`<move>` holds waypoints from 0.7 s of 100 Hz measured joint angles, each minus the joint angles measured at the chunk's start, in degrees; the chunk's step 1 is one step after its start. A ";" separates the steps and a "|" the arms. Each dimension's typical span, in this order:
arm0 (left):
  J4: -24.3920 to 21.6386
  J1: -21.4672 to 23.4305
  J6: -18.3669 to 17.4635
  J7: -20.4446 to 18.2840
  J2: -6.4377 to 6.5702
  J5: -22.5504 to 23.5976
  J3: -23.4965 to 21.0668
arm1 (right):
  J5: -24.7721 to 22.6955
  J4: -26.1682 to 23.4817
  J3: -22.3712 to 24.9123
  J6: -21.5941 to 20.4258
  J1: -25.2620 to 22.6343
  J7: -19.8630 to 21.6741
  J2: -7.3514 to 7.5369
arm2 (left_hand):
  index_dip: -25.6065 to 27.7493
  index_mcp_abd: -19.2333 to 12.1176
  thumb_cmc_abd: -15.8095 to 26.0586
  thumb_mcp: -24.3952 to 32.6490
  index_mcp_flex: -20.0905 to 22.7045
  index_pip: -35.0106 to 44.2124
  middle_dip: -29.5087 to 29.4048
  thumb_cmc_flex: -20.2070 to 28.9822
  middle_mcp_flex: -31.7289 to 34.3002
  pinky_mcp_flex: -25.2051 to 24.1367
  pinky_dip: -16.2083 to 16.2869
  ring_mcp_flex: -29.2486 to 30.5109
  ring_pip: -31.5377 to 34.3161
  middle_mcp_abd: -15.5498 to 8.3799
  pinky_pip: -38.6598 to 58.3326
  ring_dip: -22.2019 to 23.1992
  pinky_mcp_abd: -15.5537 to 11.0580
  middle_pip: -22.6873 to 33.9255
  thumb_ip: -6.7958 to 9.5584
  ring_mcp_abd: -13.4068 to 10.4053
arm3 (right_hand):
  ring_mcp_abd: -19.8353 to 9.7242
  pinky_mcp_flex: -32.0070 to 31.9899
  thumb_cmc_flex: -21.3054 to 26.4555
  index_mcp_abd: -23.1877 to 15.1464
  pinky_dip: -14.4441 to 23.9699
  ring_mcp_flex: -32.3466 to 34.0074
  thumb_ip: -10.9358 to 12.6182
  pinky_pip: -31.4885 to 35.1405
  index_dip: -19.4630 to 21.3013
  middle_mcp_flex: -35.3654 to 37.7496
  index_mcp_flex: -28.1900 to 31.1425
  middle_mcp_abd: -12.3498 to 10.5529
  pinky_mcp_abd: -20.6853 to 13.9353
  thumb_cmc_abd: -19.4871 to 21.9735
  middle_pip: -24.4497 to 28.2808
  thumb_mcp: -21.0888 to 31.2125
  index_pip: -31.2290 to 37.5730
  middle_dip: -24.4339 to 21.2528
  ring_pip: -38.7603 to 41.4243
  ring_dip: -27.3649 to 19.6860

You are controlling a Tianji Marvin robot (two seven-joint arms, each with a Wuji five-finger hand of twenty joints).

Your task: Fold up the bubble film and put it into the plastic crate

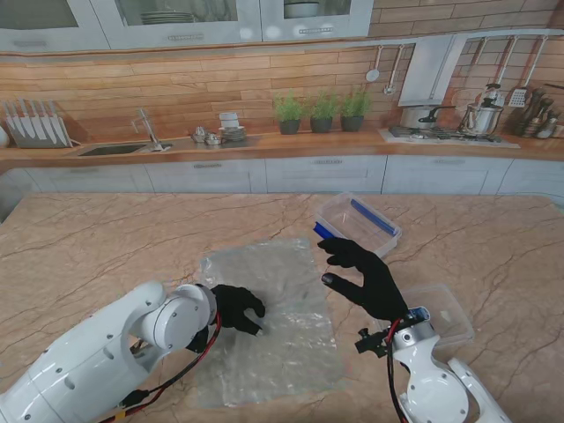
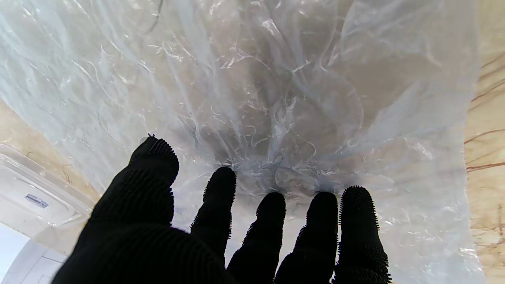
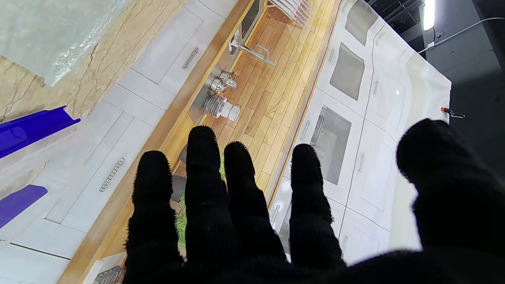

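Stand view first: the bubble film (image 1: 269,322) lies flat and unfolded on the table (image 1: 97,238), with the plastic crate (image 1: 359,226) just beyond the film's far right corner. Your left hand (image 1: 236,308) presses on the film near its left edge, fingers (image 2: 221,197) spread, gripping nothing. Your right hand (image 1: 363,275) hovers over the film's right edge, fingers apart and empty. Pin with the left, pinch the right edge low, and draw it across slowly so the film doesn't slide.
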 measured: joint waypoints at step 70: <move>-5.84 9.10 -0.40 3.22 0.22 3.57 -4.68 | 0.33 0.35 -0.40 0.16 0.38 0.22 0.00 | 3.04 0.95 5.48 -9.24 2.11 -0.17 0.10 0.70 0.65 -0.23 0.00 0.06 1.12 -0.68 0.72 0.07 -0.37 1.27 0.00 -1.43 | 0.05 0.00 0.00 0.00 0.04 0.00 0.00 0.00 0.00 0.00 0.00 0.01 0.01 0.00 0.00 0.00 0.00 0.00 0.00 0.02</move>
